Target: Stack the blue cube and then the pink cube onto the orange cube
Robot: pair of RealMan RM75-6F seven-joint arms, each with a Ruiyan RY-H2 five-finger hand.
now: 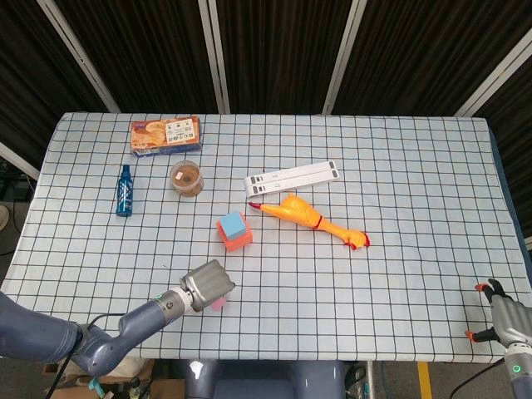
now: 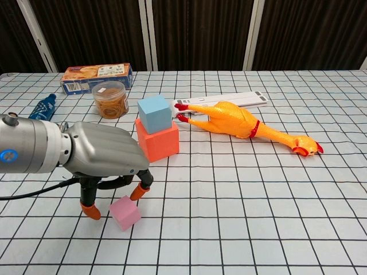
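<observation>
The blue cube [image 2: 155, 113] [image 1: 233, 224] sits on top of the orange cube [image 2: 157, 141] [image 1: 237, 239] near the table's middle. The small pink cube [image 2: 125, 212] [image 1: 219, 303] lies on the cloth near the front edge. My left hand [image 2: 103, 157] [image 1: 206, 285] hovers just over it, fingers spread downward on either side of the cube, with nothing held; its orange-tipped fingertips [image 2: 90, 211] reach close to the cloth. In the head view the palm hides most of the pink cube. My right hand [image 1: 503, 320] shows only at the lower right corner, over the table's front right corner; its fingers are too small to read.
A rubber chicken [image 2: 243, 125] lies right of the stack, a white power strip [image 2: 229, 100] behind it. A jar [image 2: 110, 98], a blue bottle [image 2: 42, 109] and a biscuit box [image 2: 96, 77] stand at the back left.
</observation>
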